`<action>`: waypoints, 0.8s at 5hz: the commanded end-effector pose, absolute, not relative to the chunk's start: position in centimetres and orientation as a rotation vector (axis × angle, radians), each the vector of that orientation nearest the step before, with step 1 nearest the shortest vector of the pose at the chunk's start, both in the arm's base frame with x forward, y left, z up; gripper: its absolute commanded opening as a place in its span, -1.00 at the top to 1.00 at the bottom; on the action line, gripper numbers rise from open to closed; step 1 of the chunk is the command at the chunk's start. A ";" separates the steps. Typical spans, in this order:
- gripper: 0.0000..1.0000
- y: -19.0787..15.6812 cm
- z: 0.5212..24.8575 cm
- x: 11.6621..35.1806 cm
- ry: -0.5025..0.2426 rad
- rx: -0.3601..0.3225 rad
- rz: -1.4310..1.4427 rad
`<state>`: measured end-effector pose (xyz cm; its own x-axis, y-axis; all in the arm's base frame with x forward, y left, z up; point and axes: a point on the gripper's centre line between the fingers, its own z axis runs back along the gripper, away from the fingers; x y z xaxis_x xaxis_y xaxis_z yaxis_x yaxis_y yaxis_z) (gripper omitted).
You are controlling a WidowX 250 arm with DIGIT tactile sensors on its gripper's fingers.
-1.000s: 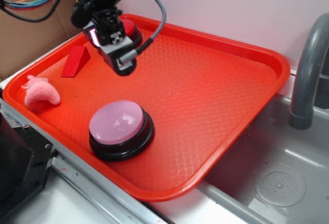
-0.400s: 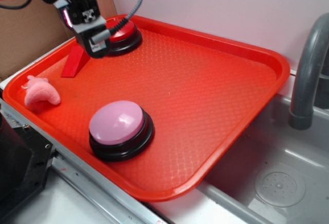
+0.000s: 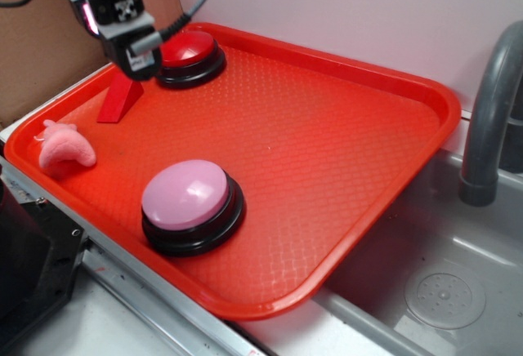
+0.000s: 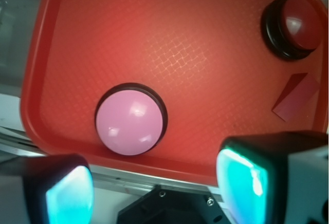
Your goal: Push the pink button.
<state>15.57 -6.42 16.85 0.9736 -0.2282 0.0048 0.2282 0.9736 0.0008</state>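
Textured red plastic tray [image 3: 343, 152] w/ red-domed round button on black base [image 3: 190, 55] at far edge, red plastic wedge [image 3: 119, 98] nearby, fuzzy pink plush toy [image 3: 66, 149] near left rim; grey curved faucet [image 3: 488, 119] over metal sink [image 3: 441, 291].

— Where is the arm?

— Upper left of the exterior frame. Only its end shows: a black wrist with a cable looping off it, and coloured wires at the frame's top-left corner.

— And the gripper [image 3: 131, 50]?

— It hangs raised, tilted down and toward the right of the picture, holding nothing.

— Open or closed?

— From the wrist camera, its two fingers sit at the bottom corners of the frame, one finger [image 4: 69, 196] lower left and the other lower right, with a wide gap between them. The jaws stand spread apart.
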 end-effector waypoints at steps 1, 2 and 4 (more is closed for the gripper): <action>-1.00 -6.8 19.4 15.2 -0.060 0.002 -0.217; -1.00 -6.8 20.0 14.7 -0.064 0.005 -0.214; -1.00 -6.2 21.8 13.6 -0.092 -0.013 -0.172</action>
